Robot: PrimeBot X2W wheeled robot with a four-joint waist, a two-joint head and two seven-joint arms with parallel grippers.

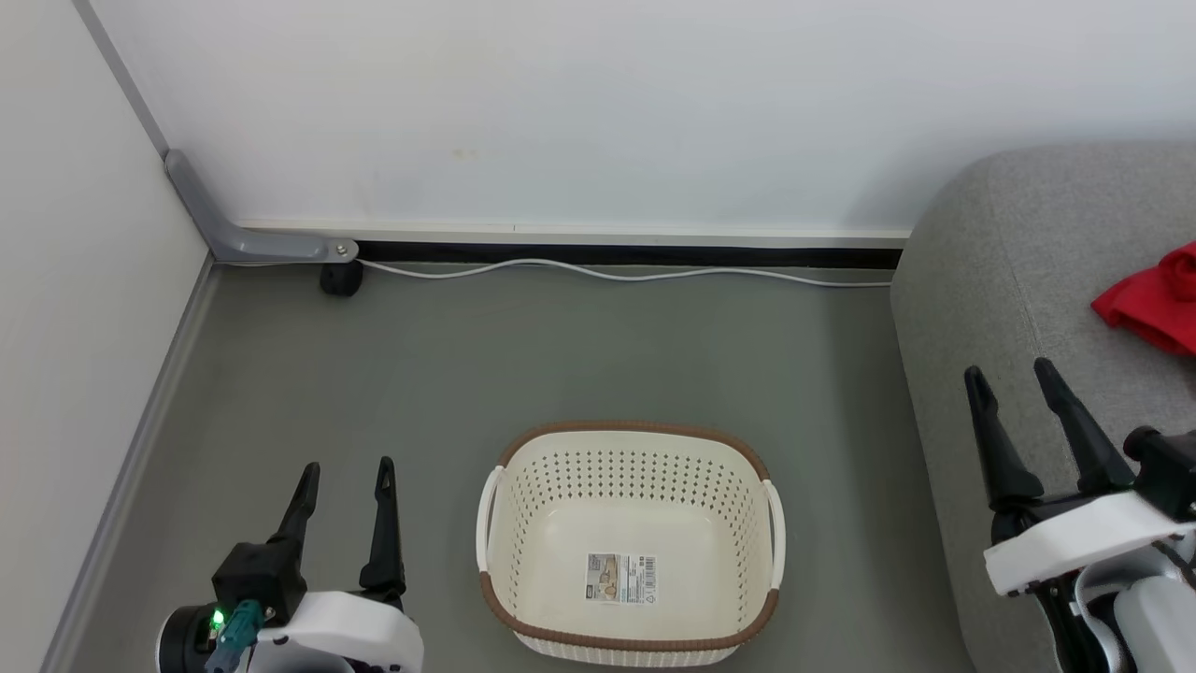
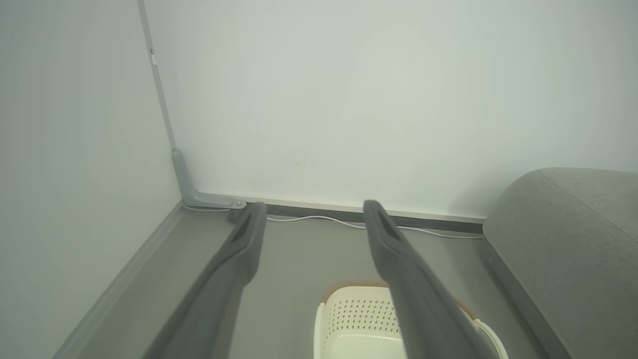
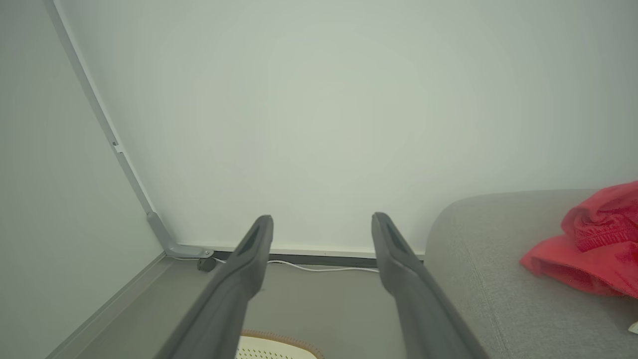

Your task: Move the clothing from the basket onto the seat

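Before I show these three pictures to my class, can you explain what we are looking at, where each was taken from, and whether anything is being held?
This is a two-armed robot. The head view looks down at the floor: its left gripper and right gripper are both open and hold nothing. Between them stands an empty basket with a sticker on its bottom. The red clothing lies on the grey seat. The other two pictures come from cameras on each wrist, looking along that arm's own dark fingers toward the wall.

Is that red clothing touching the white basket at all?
Apart. In the head view the clothing lies on the grey seat, while the basket stands on the floor with bare floor between.
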